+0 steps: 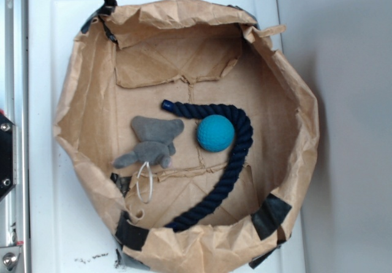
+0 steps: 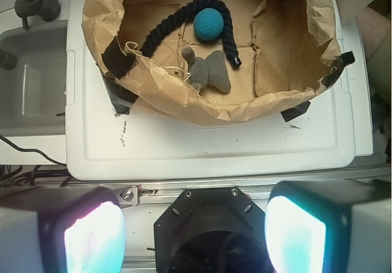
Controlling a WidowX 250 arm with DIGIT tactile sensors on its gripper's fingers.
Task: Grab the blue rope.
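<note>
The gripper is hanging released, pads spread wide with nothing between them, well back from the paper basket. Far ahead, beyond the grey plush toy, the blue rope is lying curled around the teal ball; it is looking thick, firm and fairly heavy, so pinching across its open left stretch, clear of the ball, seems best.

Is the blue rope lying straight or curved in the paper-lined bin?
Curved. The blue rope arcs around the teal ball, one capped end near the grey plush toy, the other at the bin's lower wall.
</note>
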